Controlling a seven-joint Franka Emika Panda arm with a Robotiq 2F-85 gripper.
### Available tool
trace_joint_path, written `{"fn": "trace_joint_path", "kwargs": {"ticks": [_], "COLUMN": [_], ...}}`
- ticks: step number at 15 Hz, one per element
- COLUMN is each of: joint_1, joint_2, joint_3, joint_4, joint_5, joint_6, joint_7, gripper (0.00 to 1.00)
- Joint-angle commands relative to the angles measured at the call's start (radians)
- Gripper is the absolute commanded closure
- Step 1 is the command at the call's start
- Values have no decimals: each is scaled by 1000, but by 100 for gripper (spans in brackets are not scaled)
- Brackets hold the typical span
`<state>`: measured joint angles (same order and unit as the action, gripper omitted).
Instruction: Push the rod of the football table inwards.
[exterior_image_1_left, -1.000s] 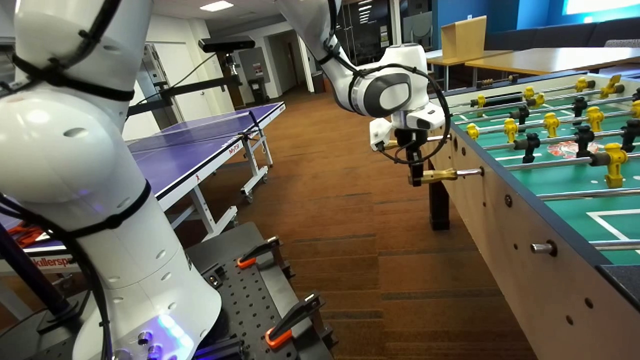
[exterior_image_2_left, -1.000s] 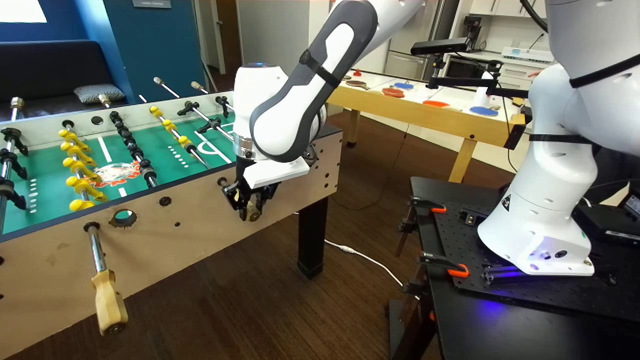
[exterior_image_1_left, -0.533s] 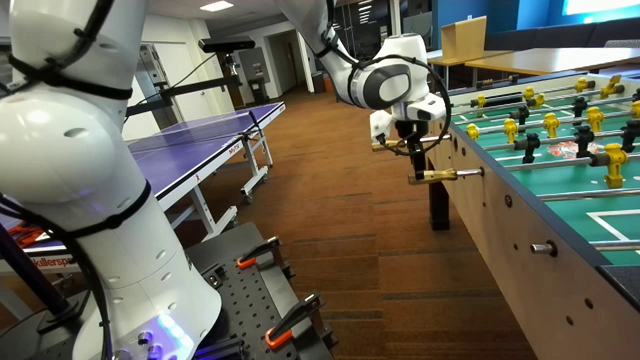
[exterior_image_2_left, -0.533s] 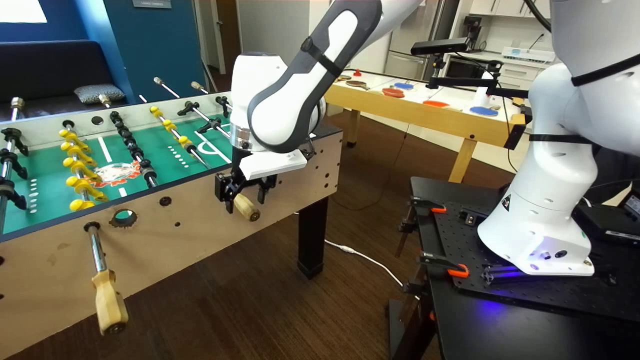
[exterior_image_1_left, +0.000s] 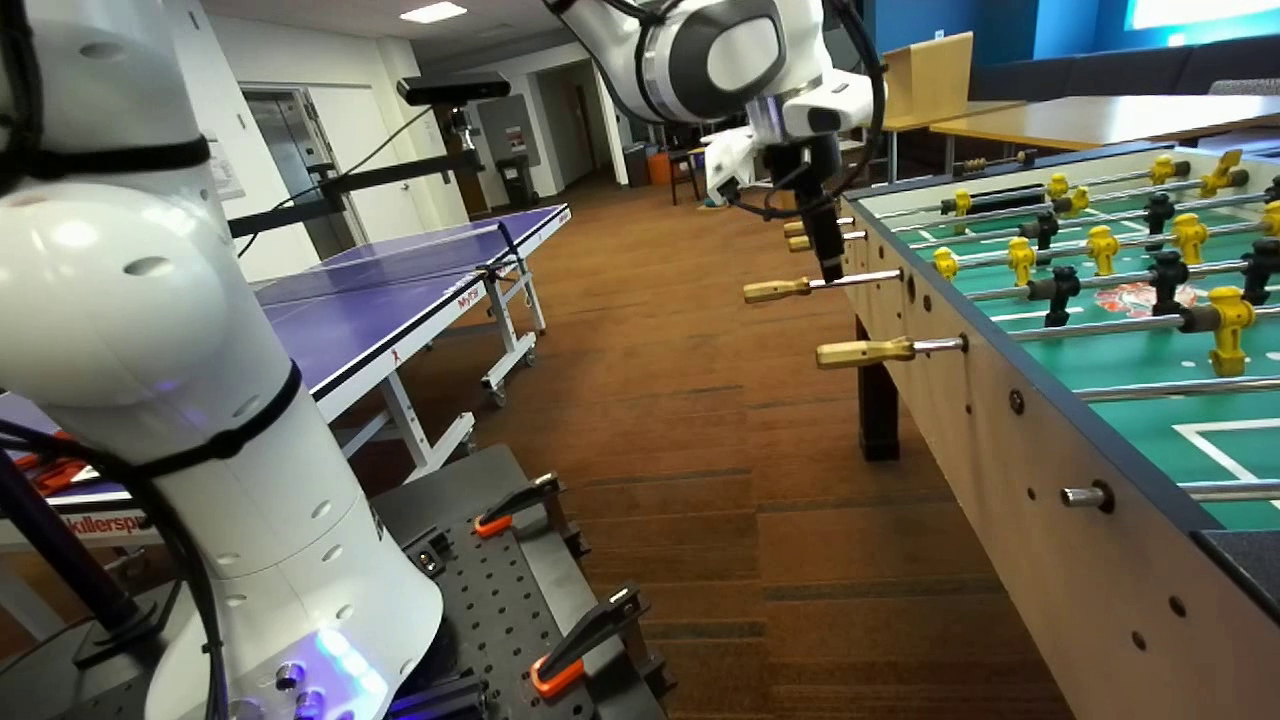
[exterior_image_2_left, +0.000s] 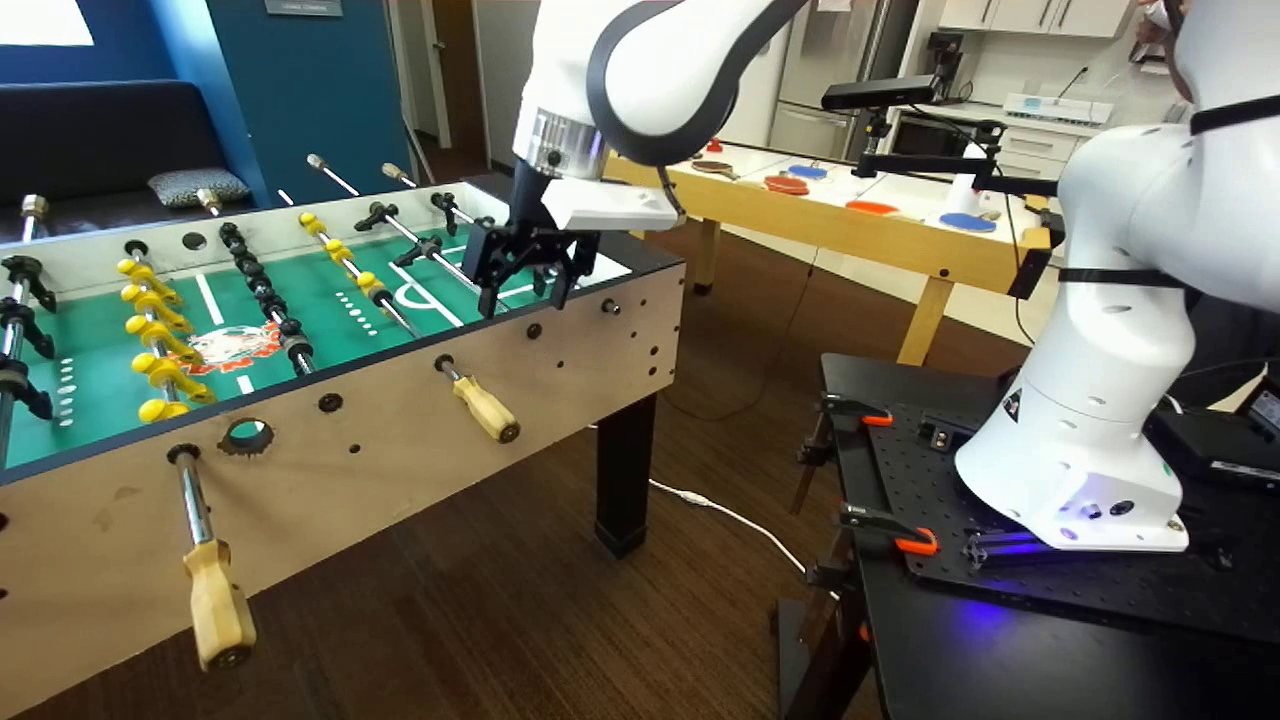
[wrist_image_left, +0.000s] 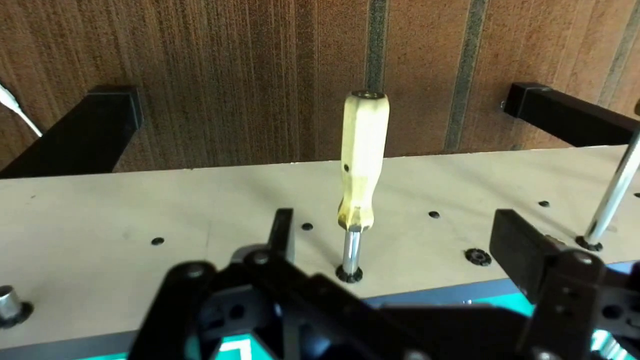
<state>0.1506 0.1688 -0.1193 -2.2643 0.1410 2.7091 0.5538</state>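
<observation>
The rod's tan wooden handle (exterior_image_1_left: 865, 352) juts from the beige side panel of the football table (exterior_image_1_left: 1000, 450), a short piece of silver bar between them. In an exterior view the same handle (exterior_image_2_left: 487, 408) points outward and slightly down. My gripper (exterior_image_2_left: 522, 303) hangs above it near the table's top edge, apart from it. In the wrist view the jaws of my gripper (wrist_image_left: 395, 225) stand wide with nothing held. Beyond them, nearer the left finger (wrist_image_left: 284, 227), shows the whole rod handle (wrist_image_left: 363, 145). Nothing hides the handle.
A longer pulled-out rod with a wooden handle (exterior_image_2_left: 218, 605) stands beside it. A bare rod end (exterior_image_2_left: 611, 306) sticks out near the corner. A purple table-tennis table (exterior_image_1_left: 390, 300) is behind the arm. Clamps (exterior_image_1_left: 590, 640) sit on the robot's black stand (exterior_image_2_left: 1000, 640).
A second ago the fingers were around the rod's handle. The jaws have opened and the gripper has risen off it, above the table edge. The handle has not visibly shifted.
</observation>
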Motion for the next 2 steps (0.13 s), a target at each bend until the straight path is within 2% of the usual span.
{"fn": "trace_joint_path", "kwargs": {"ticks": [1, 2], "joint_1": [-38, -48], "joint_2": [-164, -183], "joint_3": [19, 27], "joint_4": [-108, -120], "joint_5": [-59, -72], "joint_6": [-45, -40], "joint_7": [21, 31], "gripper": [0, 0]}}
